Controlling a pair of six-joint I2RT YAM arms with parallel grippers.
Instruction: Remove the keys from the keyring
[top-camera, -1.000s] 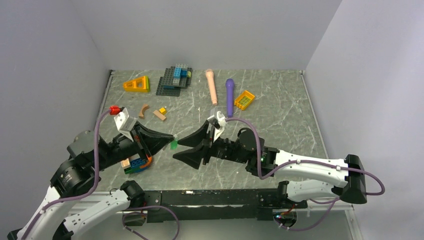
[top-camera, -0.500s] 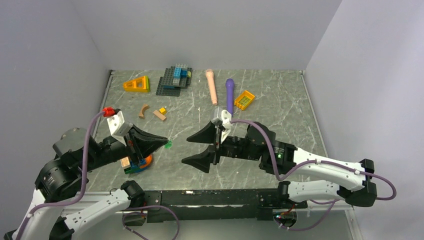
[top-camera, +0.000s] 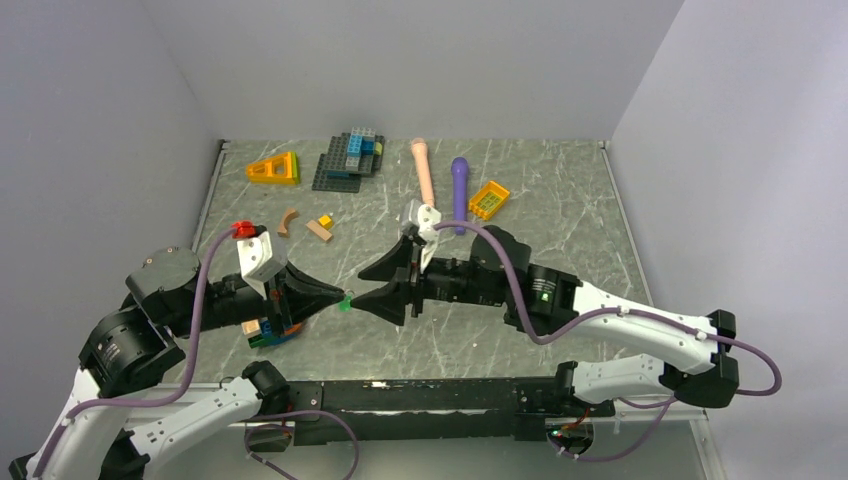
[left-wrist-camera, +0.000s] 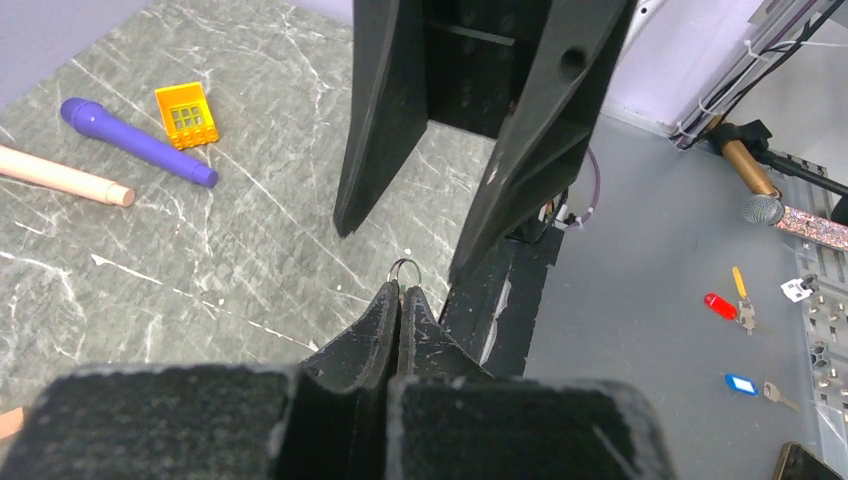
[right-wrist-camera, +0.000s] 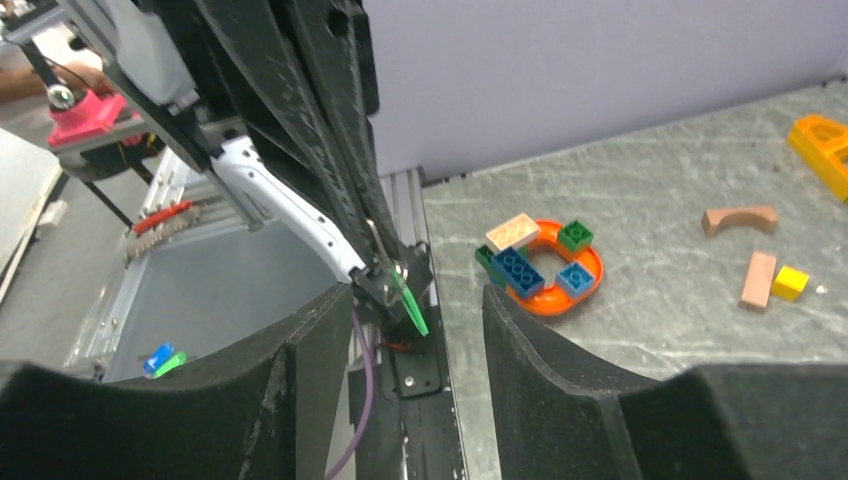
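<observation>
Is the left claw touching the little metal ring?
Touching. In the left wrist view, the left gripper, shut, pinches the keyring; its loop pokes out.

Pinching the keyring (left-wrist-camera: 405, 266) in the tightly closed tips of the left gripper (top-camera: 338, 297), pointing it rightward above the near middle of the table (top-camera: 560, 200); facing it tip to tip with the right gripper (top-camera: 357, 289), jaws standing apart and straddling the left fingertips (left-wrist-camera: 388, 310); reaching both arms inward from the near corners

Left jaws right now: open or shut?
Shut. In the left wrist view the left jaws are pressed together with no gap, and the keyring sticks out from between their tips, pinched there.
</observation>
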